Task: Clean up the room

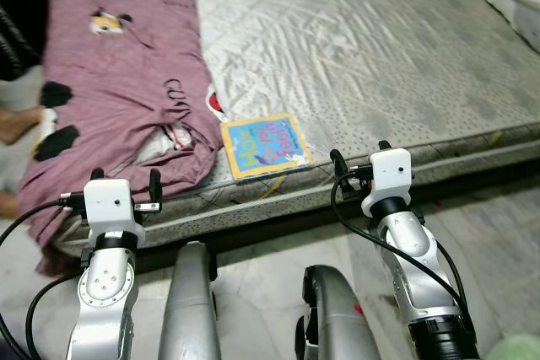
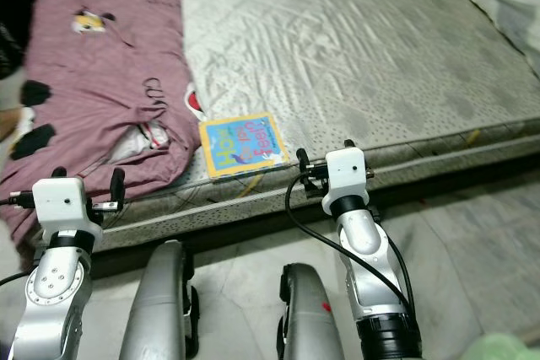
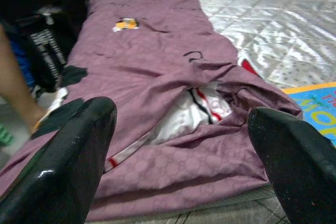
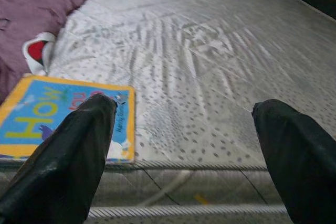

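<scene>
Both grippers hover at the mattress (image 1: 380, 56) edge, fingers spread apart and holding nothing. Just ahead of the left gripper (image 1: 124, 181) lies the purple blanket (image 3: 157, 77); the picture book (image 1: 263, 146) lies between them, ahead-left of the right gripper (image 1: 361, 156).

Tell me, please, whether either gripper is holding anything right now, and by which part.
Nothing is held. The left gripper is open, facing the purple blanket; the right gripper is open before the mattress edge, near the book.
</scene>
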Available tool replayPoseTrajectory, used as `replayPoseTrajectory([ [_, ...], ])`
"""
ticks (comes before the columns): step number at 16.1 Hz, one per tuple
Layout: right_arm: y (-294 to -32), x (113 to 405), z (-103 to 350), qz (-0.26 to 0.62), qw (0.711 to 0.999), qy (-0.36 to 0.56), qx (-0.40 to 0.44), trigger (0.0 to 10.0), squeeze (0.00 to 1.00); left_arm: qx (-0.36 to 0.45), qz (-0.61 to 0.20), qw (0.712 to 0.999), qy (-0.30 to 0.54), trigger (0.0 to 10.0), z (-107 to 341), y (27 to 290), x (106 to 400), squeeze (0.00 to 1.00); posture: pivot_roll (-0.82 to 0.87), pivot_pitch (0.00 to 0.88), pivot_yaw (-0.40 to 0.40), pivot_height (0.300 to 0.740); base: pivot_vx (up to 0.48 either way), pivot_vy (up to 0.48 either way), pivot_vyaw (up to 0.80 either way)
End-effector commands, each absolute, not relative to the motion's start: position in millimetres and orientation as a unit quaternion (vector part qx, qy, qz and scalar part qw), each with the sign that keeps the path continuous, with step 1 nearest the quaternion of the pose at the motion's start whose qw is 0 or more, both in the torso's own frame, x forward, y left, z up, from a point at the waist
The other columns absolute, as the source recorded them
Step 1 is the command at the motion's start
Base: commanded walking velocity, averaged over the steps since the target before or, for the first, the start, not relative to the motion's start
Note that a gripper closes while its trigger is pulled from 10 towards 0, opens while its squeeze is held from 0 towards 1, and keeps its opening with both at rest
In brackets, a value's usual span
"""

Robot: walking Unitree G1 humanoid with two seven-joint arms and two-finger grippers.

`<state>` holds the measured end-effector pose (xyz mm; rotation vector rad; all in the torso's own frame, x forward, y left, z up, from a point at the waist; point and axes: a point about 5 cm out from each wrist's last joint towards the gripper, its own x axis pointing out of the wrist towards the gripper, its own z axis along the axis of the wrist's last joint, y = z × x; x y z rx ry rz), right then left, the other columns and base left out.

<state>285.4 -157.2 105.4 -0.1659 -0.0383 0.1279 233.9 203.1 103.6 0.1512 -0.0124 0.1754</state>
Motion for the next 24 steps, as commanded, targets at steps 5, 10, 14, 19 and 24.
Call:
replayPoseTrajectory([
  [5,-161.8,285.1,103.3,0.06,0.995,-0.012,-0.085,10.0,0.0,0.072,0.08,0.994,-0.005,10.0,103.5,201.3,232.8,0.0,0.03,0.222,-0.046,0.608,0.157,0.0,0.32],
  [10,-161.8,286.0,103.5,0.06,0.994,-0.012,-0.086,10.0,0.0,0.068,0.07,0.995,-0.007,10.0,104.0,199.4,234.3,0.0,0.03,0.221,-0.044,0.608,0.319,0.0,0.0],
  [14,-161.5,286.3,103.3,0.061,0.994,-0.013,-0.086,10.0,0.0,0.068,0.07,0.995,-0.005,10.0,103.2,199.6,234.4,0.0,0.03,0.217,-0.044,0.608,0.403,0.0,0.0],
  [19,-161.3,286.3,102.6,0.062,0.994,-0.012,-0.086,10.0,0.0,0.065,0.071,0.995,-0.003,10.0,103.9,200.9,237.5,0.0,0.03,0.208,-0.044,0.608,0.115,0.0,0.0],
  [24,-161.3,285.4,101.0,0.065,0.995,-0.009,-0.078,10.0,0.0,0.041,0.076,0.996,-0.003,10.0,106.4,200.1,256.2,0.0,0.03,0.205,-0.046,0.579,0.0,0.0,0.0],
])
